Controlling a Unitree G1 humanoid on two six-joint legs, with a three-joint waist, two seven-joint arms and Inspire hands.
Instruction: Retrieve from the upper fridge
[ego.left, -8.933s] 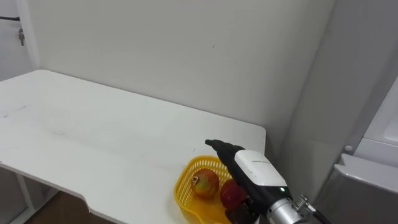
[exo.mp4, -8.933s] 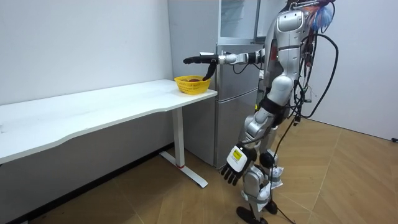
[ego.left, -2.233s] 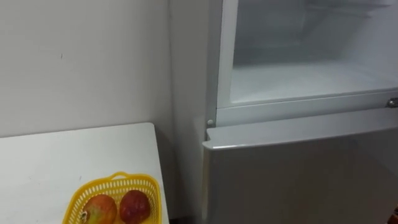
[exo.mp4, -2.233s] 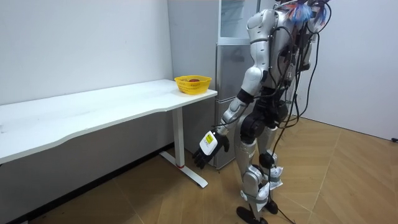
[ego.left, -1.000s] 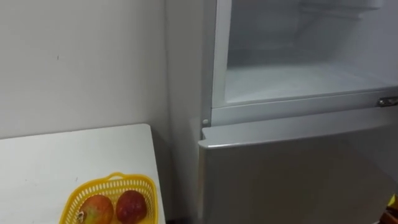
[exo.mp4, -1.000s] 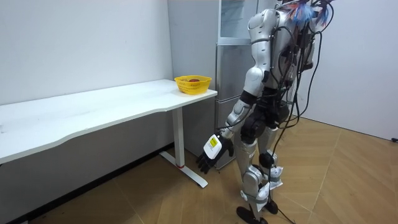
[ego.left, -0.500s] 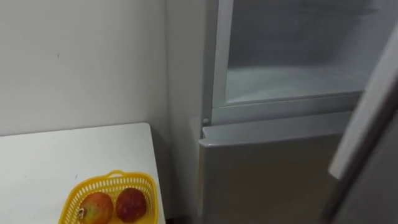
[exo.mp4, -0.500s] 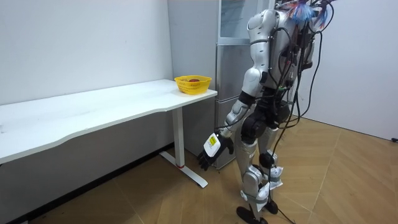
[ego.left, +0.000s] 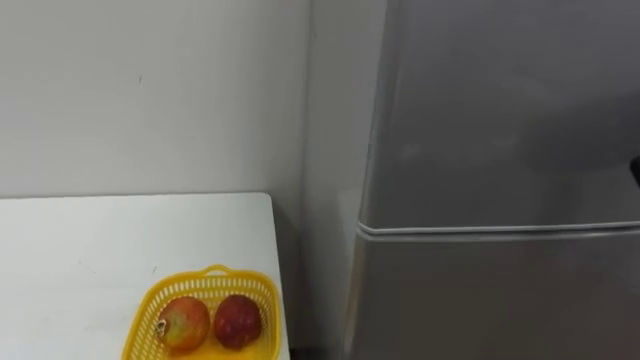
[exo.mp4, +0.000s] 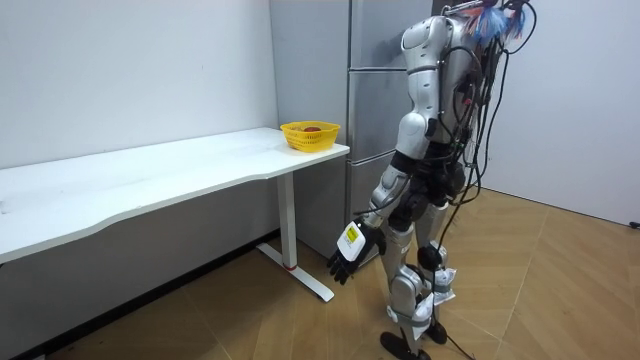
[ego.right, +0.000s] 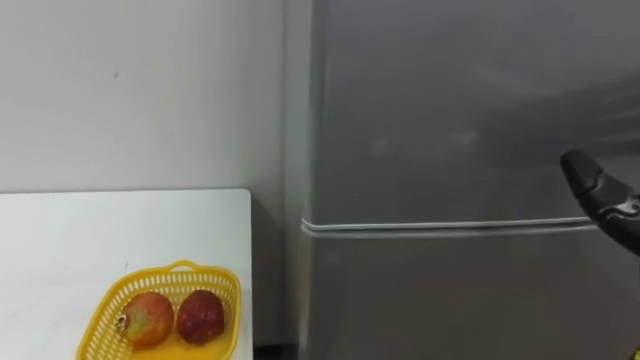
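Note:
The grey fridge (ego.left: 500, 110) fills the right of the eye views, its upper door shut above the seam with the lower door (ego.left: 500, 300). My right hand (ego.right: 590, 185) reaches in from the right edge with a bent dark finger against the upper door. A yellow basket (ego.left: 215, 271) sits at the table's corner beside the fridge with two red fruits (ego.left: 183, 322) (ego.left: 238, 320) in it. In the room view I stand facing the fridge (exo.mp4: 375, 120), and my left hand (exo.mp4: 350, 250) hangs low at knee height with relaxed fingers, holding nothing.
The white table (ego.left: 90, 250) runs off to the left along the pale wall (ego.left: 150, 90). A narrow gap separates the table's end from the fridge side. In the room view a wooden floor (exo.mp4: 560, 280) spreads out behind me.
The upper fridge door has swung shut over the lit compartment. My right hand now shows at the door. The eye views have shifted slightly, and my left hand has swung a little.

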